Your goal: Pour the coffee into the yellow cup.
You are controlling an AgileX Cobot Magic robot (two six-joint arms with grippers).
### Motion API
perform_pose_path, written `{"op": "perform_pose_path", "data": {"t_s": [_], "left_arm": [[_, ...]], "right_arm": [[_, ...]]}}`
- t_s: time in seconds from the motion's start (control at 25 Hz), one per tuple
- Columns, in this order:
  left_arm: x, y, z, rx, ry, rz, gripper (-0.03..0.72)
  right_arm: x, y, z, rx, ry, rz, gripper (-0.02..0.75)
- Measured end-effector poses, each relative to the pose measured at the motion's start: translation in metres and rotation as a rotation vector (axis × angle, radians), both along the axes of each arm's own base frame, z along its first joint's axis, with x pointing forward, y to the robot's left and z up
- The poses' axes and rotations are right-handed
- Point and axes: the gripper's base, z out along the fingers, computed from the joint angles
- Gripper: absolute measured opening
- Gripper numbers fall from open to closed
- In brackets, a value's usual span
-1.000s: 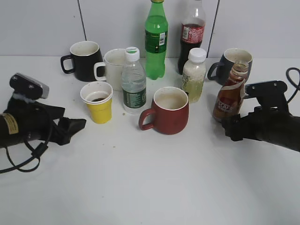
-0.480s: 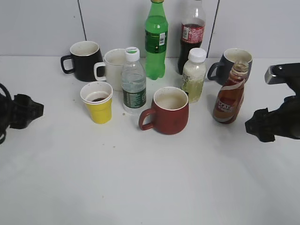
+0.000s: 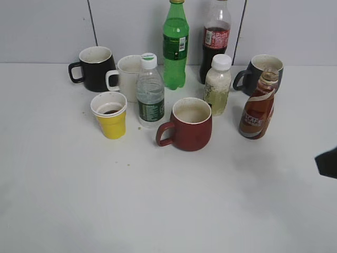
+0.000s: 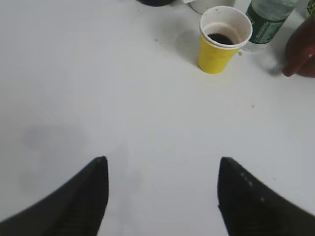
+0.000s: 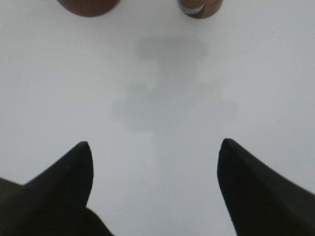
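Yellow cup (image 3: 109, 115), left of centre, already holds dark liquid; the coffee (image 3: 258, 106) stands upright at right. Left gripper (image 4: 160, 189) and right gripper (image 5: 155, 184) both gape, empty. Probably the pour is finished, so keep both arms clear of the cluster.

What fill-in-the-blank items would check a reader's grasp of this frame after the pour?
1. The yellow cup holds a little dark ____.
2. The coffee bottle stands upright with no ____ on its neck.
3. Both the left gripper and the right gripper are ____ and hold nothing.
4. The mug nearest the camera, between cup and coffee bottle, is dark ____.

Missing words: liquid; cap; open; red
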Motion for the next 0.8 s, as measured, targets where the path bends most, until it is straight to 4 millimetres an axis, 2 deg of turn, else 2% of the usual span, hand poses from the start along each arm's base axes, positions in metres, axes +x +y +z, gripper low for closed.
{"op": "perform_pose_path", "data": {"t_s": [0.08, 0.12, 0.24, 0.28, 0.32, 0.56, 0.72, 0.8], "left_arm": [[-0.017, 0.008, 0.008, -0.01, -0.012, 0.012, 0.524], [-0.032, 0.014, 0.012, -0.013, -0.023, 0.015, 0.524], [-0.067, 0.029, 0.01, 0.013, -0.029, -0.01, 0.522], [-0.069, 0.03, 0.01, 0.014, -0.031, -0.011, 0.522], [-0.084, 0.036, 0.008, 0.015, -0.045, -0.017, 0.52], [-0.11, 0.045, 0.007, 0.04, -0.169, -0.09, 0.506], [-0.11, 0.045, 0.007, 0.04, -0.203, -0.104, 0.484], [-0.104, 0.042, 0.0, 0.042, -0.207, -0.111, 0.463]], "right_arm": [[-0.02, -0.008, 0.011, -0.009, -0.008, 0.022, 0.588], [-0.029, -0.012, 0.015, -0.018, -0.01, 0.037, 0.588], [-0.058, -0.024, 0.028, -0.011, -0.066, 0.062, 0.588], [-0.068, -0.028, 0.03, -0.006, -0.088, 0.068, 0.588], [-0.078, -0.032, 0.031, -0.002, -0.111, 0.075, 0.587], [-0.125, -0.051, 0.02, 0.049, -0.251, 0.088, 0.587], [-0.145, -0.059, 0.02, 0.097, -0.374, 0.085, 0.587], [-0.149, -0.061, 0.02, 0.107, -0.403, 0.084, 0.587]]}}
